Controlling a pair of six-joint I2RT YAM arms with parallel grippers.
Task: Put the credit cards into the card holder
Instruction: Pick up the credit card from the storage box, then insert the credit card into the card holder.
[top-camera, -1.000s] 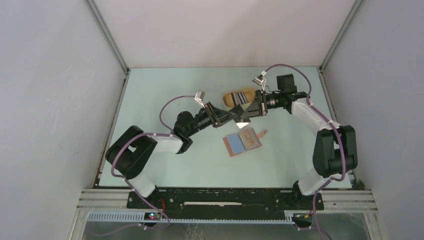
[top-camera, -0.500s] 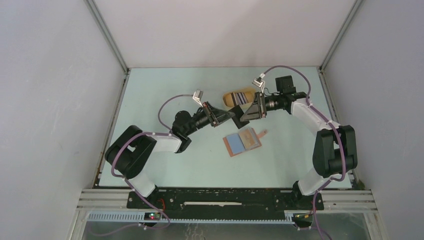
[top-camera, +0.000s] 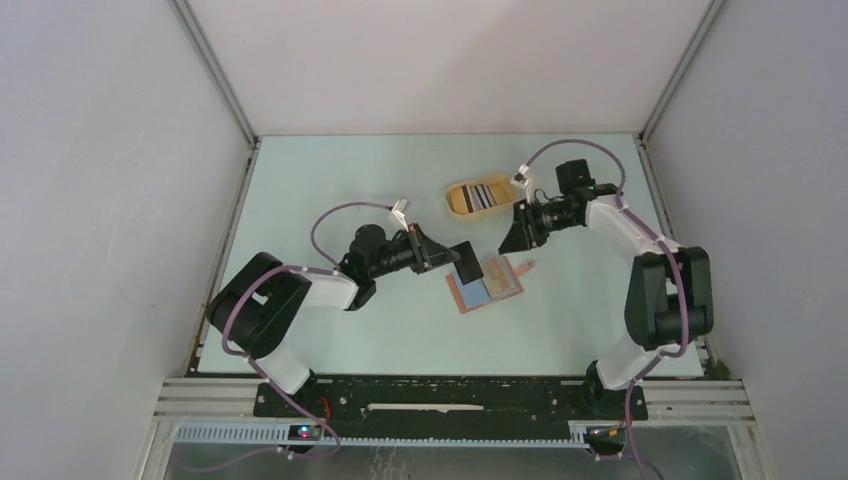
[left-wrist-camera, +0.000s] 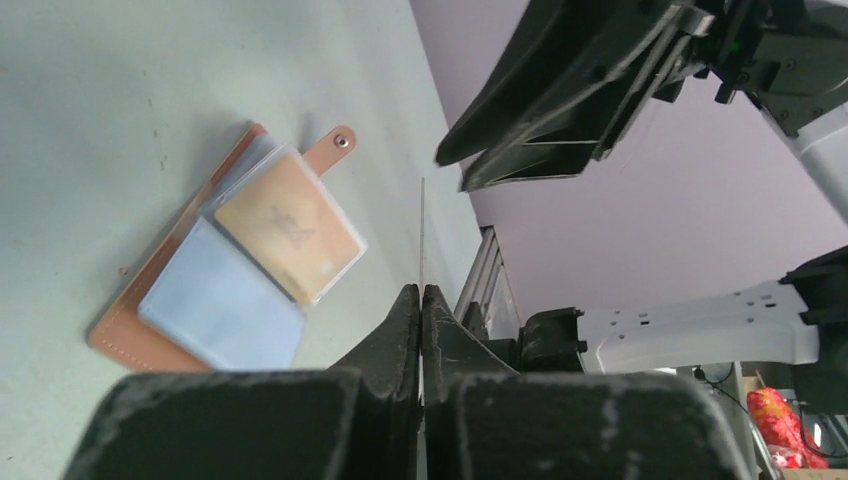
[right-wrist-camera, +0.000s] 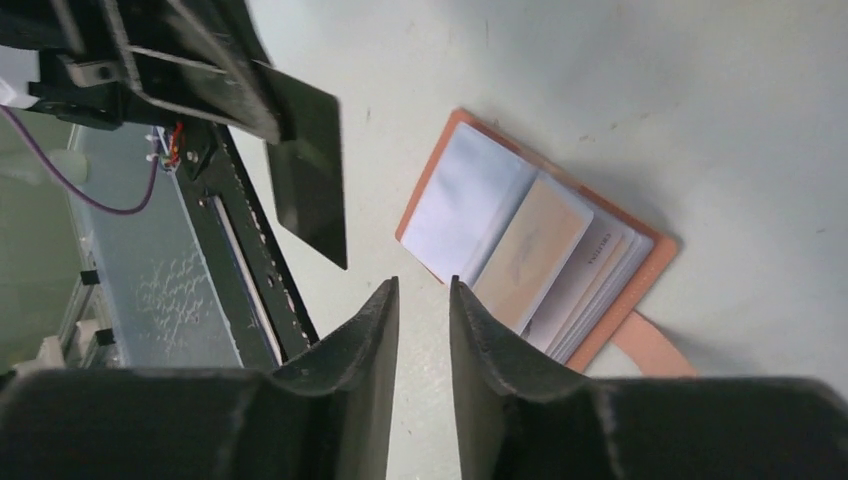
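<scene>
The card holder (top-camera: 484, 285) lies open on the table, reddish-brown, its clear inner pockets and snap tab up; it also shows as card holder (left-wrist-camera: 240, 290) and card holder (right-wrist-camera: 530, 260). My left gripper (top-camera: 447, 254) is shut on a dark credit card (top-camera: 467, 262), held well above the holder's left edge. In the left wrist view the gripper (left-wrist-camera: 421, 290) pinches that card (left-wrist-camera: 422, 230) edge-on. My right gripper (right-wrist-camera: 423, 285) stands open and holds nothing, above the table beside the holder. From there the dark card (right-wrist-camera: 310, 170) hangs at upper left. More credit cards (top-camera: 484, 195), striped, lie in the tray.
A yellow oval tray (top-camera: 456, 200) sits at the back centre, behind the holder. My right gripper (top-camera: 508, 243) hovers between the tray and the holder's snap tab (top-camera: 524, 266). Grey walls enclose the table on three sides.
The two grippers met by the tray, where the dark card passed from right to left. My left gripper carried it down towards the holder. My right gripper opened and drew back right.
</scene>
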